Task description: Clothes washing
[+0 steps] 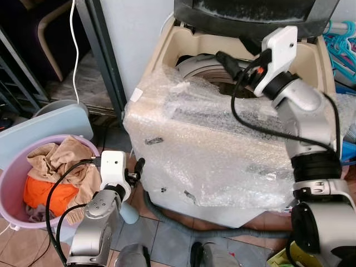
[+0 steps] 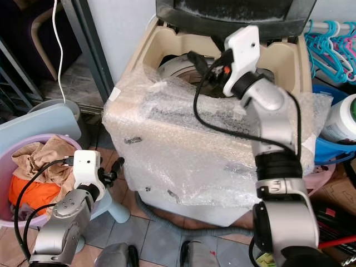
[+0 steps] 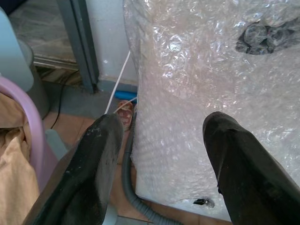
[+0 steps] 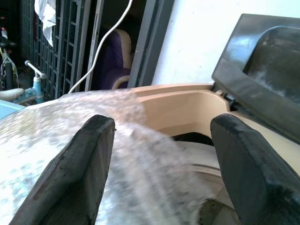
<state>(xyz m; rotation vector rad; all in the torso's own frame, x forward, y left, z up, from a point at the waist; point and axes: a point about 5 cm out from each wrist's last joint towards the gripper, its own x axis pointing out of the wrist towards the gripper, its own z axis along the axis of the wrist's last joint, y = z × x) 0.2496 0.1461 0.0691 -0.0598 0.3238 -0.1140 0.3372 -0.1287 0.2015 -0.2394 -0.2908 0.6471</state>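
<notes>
Clothes, tan and orange, lying heaped in lilac tub on chair, beside bubble-wrapped washing machine. Lid standing raised, drum showing, contents probably too shadowed for judging. Right tool hovering over drum opening, fingers spread, gripping nothing. Left tool hanging low between tub and machine, fingers spread too, nothing between them.
</notes>
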